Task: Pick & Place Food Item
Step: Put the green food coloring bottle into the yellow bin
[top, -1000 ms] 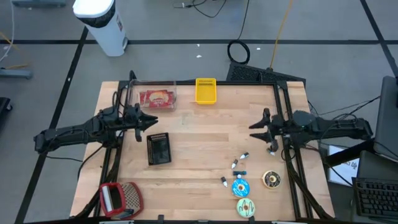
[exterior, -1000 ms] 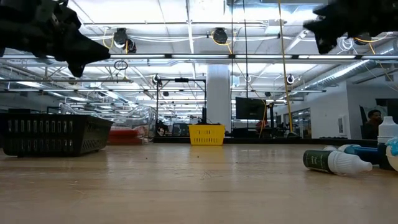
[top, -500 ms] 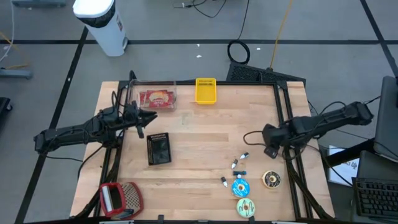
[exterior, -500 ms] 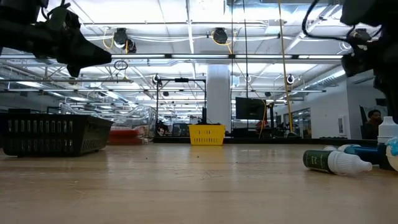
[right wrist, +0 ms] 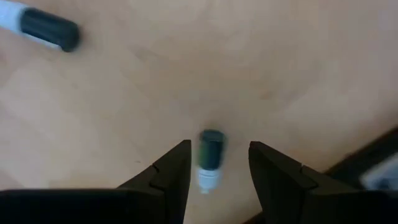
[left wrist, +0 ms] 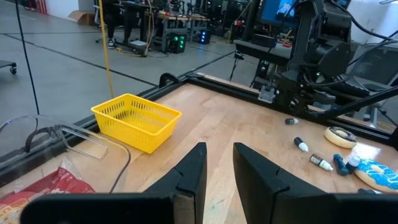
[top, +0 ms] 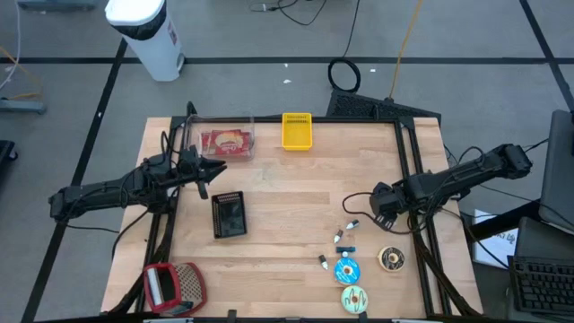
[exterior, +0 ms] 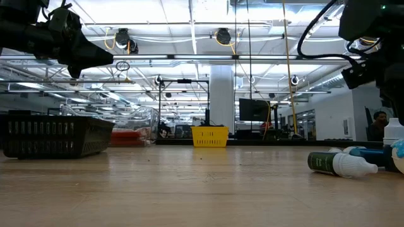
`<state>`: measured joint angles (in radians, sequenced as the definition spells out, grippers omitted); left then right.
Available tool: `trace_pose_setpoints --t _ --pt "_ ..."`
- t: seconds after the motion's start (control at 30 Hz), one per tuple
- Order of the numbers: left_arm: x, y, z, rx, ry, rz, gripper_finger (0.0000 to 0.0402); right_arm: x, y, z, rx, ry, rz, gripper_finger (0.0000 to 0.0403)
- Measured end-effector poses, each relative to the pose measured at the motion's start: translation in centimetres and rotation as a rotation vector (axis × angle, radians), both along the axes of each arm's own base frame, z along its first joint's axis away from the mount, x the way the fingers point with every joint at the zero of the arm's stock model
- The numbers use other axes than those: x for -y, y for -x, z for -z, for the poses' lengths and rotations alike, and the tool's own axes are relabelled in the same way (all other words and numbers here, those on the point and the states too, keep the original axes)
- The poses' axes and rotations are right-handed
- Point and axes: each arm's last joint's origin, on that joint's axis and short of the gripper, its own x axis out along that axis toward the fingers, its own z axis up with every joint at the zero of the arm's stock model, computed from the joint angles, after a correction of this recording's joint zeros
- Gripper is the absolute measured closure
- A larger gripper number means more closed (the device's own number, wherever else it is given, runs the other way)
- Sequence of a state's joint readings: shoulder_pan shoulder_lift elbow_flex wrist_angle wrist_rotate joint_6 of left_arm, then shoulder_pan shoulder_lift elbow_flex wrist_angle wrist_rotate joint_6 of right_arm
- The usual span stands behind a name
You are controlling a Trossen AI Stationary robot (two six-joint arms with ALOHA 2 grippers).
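The right gripper (right wrist: 214, 177) has its fingers (right wrist: 171, 177) spread and empty, a small dark-and-white bottle (right wrist: 210, 158) lying on the bench (top: 296, 197) in the gap between them. In the last second this arm has swung from hovering level near the bench's right edge to tipping down over the small bottles. Judging by that, it is lining up on a bottle rather than on the doughnuts (top: 391, 259) just beyond, so no food item is in hand yet.

The left gripper (left wrist: 214, 171) has stayed put, hanging near the bench's left edge, fingers (left wrist: 189, 180) parted a little and holding nothing.

Containers: the yellow basket (top: 297, 130) at the far edge looks empty. The clear box (top: 224, 141) beside it holds a red packet (top: 225, 141). The black basket (top: 229, 214) near the left gripper shows nothing inside.
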<state>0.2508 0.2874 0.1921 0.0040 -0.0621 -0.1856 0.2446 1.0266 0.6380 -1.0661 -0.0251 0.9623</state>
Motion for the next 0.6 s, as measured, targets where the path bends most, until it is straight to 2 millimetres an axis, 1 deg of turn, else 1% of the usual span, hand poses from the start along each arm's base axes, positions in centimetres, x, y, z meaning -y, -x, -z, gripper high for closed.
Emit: trace_pose_setpoints --t 0.1,0.2,0.33,0.6 --pt "0.0 0.0 0.0 0.000 0.000 0.000 0.0323 -0.3 -0.5 0.4 -0.027 -0.071 0.055 0.0250" --pt "0.0 0.0 0.0 -0.001 -0.003 0.000 0.0323 -0.6 -1.0 1.0 -0.065 -0.105 0.071 0.0250" --pt "0.0 0.0 0.0 -0.002 -0.007 0.000 0.0323 -0.6 -1.1 1.7 -0.141 -0.079 0.082 0.0250" --pt "0.0 0.0 0.0 -0.006 -0.018 0.000 0.0323 -0.6 -1.6 2.7 -0.205 -0.025 0.080 0.0250"
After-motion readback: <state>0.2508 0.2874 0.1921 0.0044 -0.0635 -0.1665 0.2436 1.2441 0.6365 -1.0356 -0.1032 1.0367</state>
